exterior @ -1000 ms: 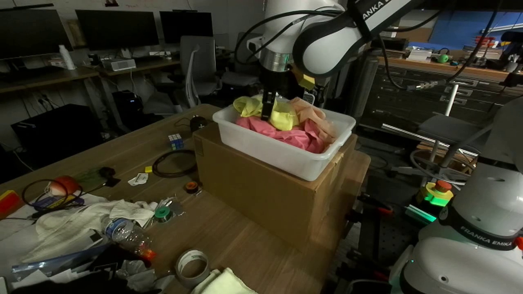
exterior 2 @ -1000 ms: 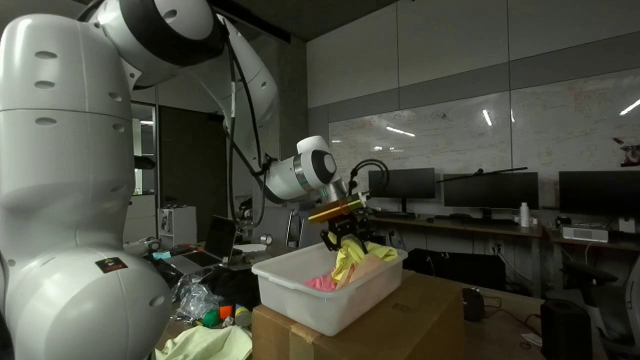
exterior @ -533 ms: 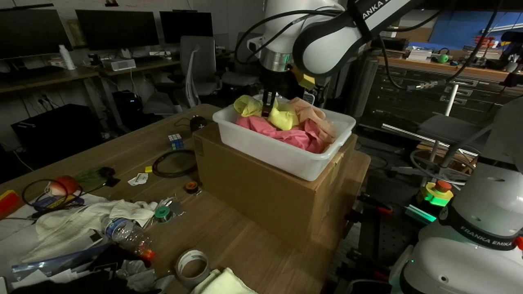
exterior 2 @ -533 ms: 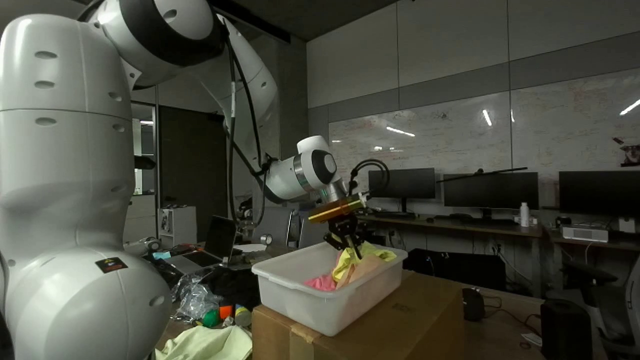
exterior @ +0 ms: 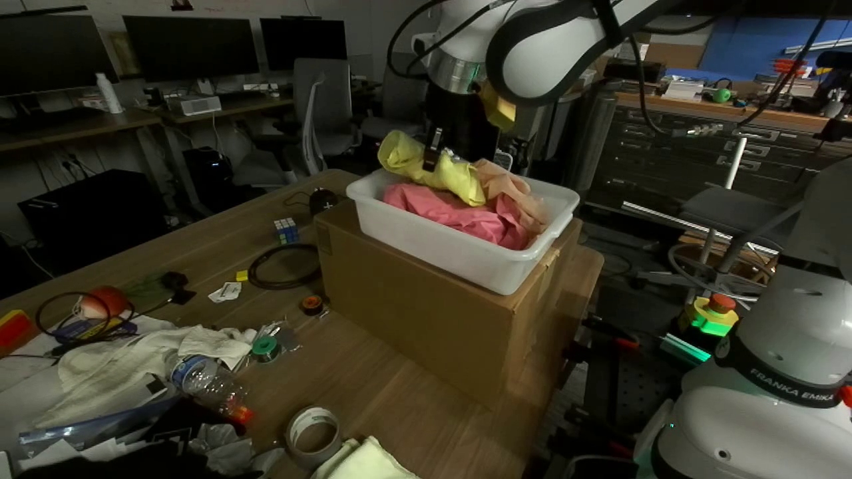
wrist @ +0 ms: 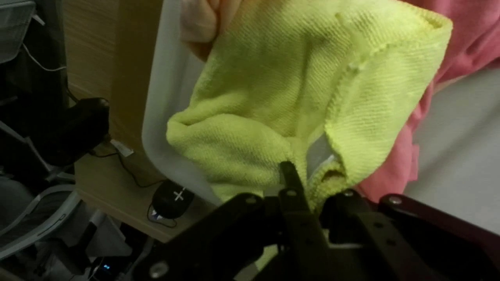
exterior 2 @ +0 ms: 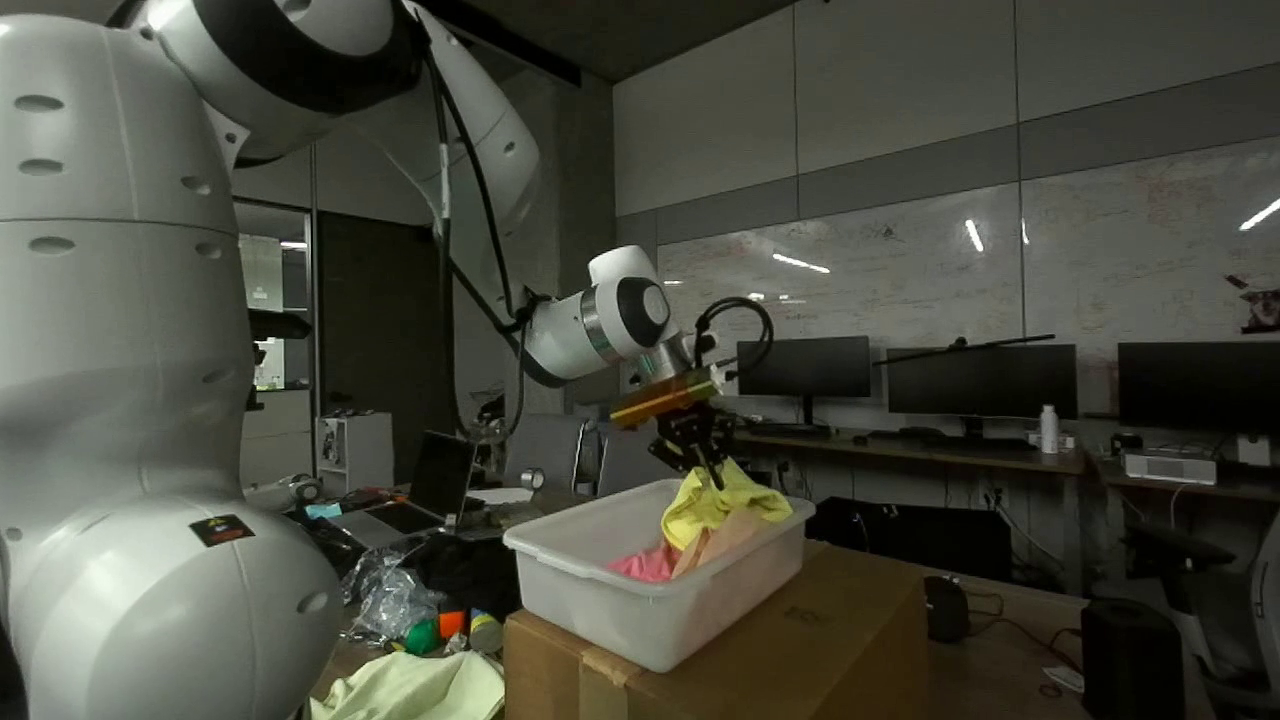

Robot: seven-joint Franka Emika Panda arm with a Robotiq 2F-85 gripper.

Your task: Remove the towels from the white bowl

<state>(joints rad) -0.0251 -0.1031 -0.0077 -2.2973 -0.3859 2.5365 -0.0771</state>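
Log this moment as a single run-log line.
pincer: shut on yellow towel | pink towel, peach towel: in white tub | white tub: on cardboard box | removal: unfinished

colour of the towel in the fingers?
Yellow; the towel shows best in the wrist view.

Dim light, glare on whiteboard

Open room above the white plastic bin
Walls block low sideways passage; yellow towel, pink towel and peach towel clutter the interior.
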